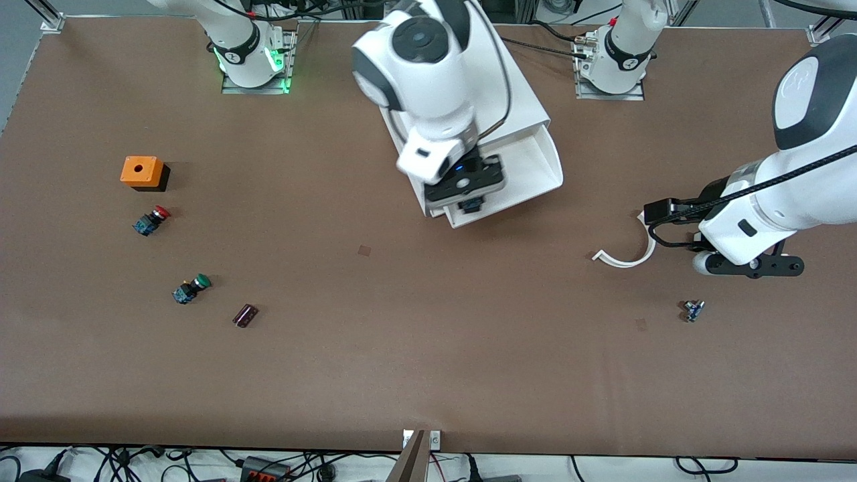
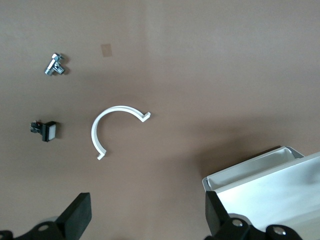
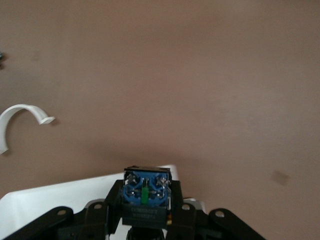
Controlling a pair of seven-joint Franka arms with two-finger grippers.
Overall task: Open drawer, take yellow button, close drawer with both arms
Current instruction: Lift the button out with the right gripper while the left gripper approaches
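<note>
**Button's in the pinch, drawer's wide open — plenty left to fumble**

Brown table, parts scattered all over. Going across the front view: orange box (image 1: 142, 171), red-capped button (image 1: 151, 221), green-capped button (image 1: 191, 288) and a small dark capacitor-looking part (image 1: 245, 315) sit toward the right arm's end. Mid-table, the right end effector (image 1: 471, 201) hangs over the pulled-out drawer (image 1: 535, 161) of the white cabinet (image 1: 525, 100), clamped on the button (image 3: 146, 192); only its blue-and-black body shows, cap hidden.

Then a white curved clip (image 1: 626, 258), and the left end effector (image 2: 145, 220) waiting over the table beside the cabinet, fingers wide apart, a small metal fitting (image 1: 693, 310) nearby.

My worries: the grip is on the switch body, so it could twist or drop back in on the lift. Shoving the drawer shut could slide the whole cabinet if nothing braces it.
</note>
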